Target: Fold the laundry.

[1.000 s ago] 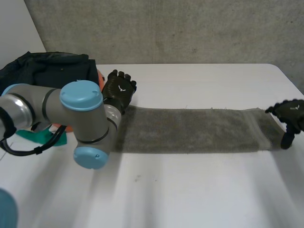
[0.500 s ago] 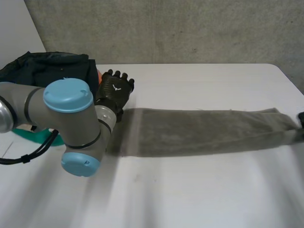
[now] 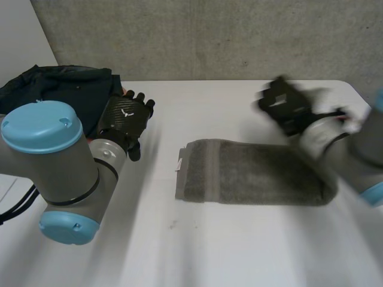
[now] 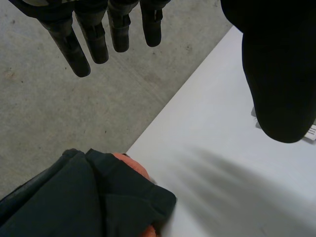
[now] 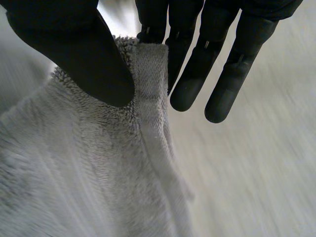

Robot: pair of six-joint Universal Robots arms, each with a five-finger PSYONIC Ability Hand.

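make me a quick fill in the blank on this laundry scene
1. The grey towel lies flat on the white ___.
2. The left hand is ___, holding nothing.
3. The dark bundle sits nearest the robot's ___ arm.
4. The patch peeking from under that bundle is ___ in colour.

Missing words: table; open; left; orange.

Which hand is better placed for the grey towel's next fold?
Probably right: the right hand is over the folded grey terry towel; the open left hand is beside the dark cloth heap.
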